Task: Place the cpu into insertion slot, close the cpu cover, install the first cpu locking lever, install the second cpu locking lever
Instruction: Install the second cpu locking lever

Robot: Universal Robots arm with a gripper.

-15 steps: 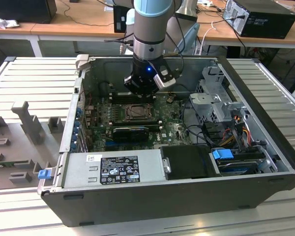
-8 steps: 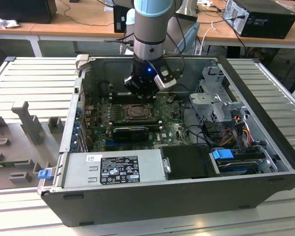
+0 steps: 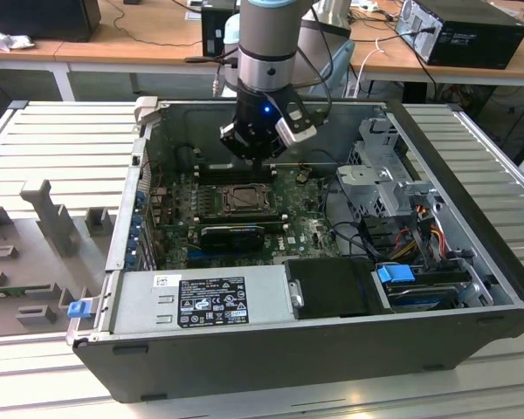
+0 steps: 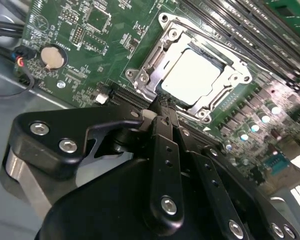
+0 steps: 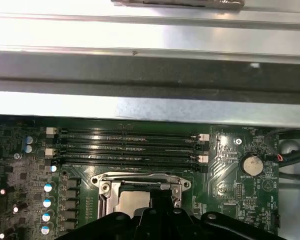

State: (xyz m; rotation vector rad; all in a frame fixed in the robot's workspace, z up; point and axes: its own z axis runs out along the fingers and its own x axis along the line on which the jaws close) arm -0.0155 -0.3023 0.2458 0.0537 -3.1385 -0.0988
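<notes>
Your fingers (image 4: 162,102) are pinched together holding nothing, tips at the edge of the slot (image 4: 192,75) where the chip (image 4: 190,76) already lies under its cover (image 4: 225,102), so press the lever gently.

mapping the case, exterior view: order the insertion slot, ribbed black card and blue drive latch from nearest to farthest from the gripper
1. insertion slot, just below the gripper.
2. ribbed black card, beyond the slot, toward the case front.
3. blue drive latch, far off at the exterior view's right.
</notes>
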